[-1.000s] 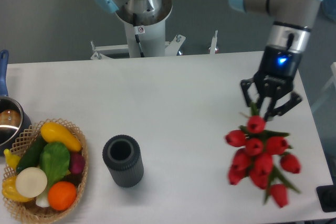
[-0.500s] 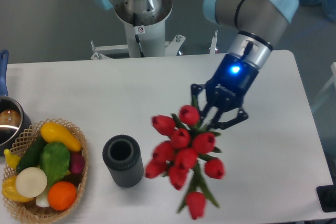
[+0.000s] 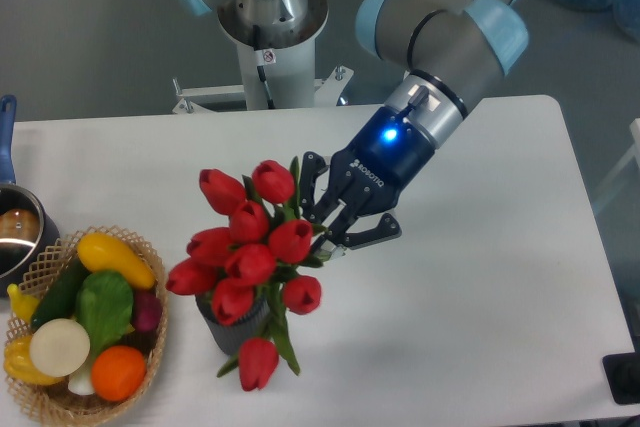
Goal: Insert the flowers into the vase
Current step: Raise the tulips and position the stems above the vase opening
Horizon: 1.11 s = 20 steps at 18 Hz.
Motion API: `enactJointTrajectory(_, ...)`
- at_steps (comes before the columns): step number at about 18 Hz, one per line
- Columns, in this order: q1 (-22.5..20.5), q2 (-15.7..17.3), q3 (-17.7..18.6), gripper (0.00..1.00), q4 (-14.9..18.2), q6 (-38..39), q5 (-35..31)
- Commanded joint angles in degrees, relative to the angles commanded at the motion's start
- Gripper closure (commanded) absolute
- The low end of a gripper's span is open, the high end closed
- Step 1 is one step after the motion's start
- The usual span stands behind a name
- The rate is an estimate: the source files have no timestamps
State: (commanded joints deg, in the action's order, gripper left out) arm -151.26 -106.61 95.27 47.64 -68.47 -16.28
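The gripper (image 3: 325,222), jaws closed on the stems, holds the tulip bunch (image 3: 250,252) above the ribbed grey vase (image 3: 232,332), hiding its mouth; the stem ends are not visible. The likely risk: the wide bunch catches the vase's rim and tips it toward the wicker basket (image 3: 150,347) beside it.

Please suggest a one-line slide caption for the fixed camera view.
The gripper holds the flowers over the vase, beside a wicker basket of toy vegetables.
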Motion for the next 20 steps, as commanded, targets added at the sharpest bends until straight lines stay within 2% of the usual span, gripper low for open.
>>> enactJointTrajectory(3, -0.09, 0.0, 1.14, 0.9, 0.0, -0.44, 6.86)
enactJointTrajectory(8, -0.53, 0.62, 6.24, 0.9, 0.0, -4.57, 18.02)
enactJointTrajectory(16, 0.17, -1.23, 7.21, 0.9, 0.09, -13.53, 25.93)
enactJointTrajectory(20, 1.32, -2.2, 8.52, 0.9, 0.09, -15.29, 26.74)
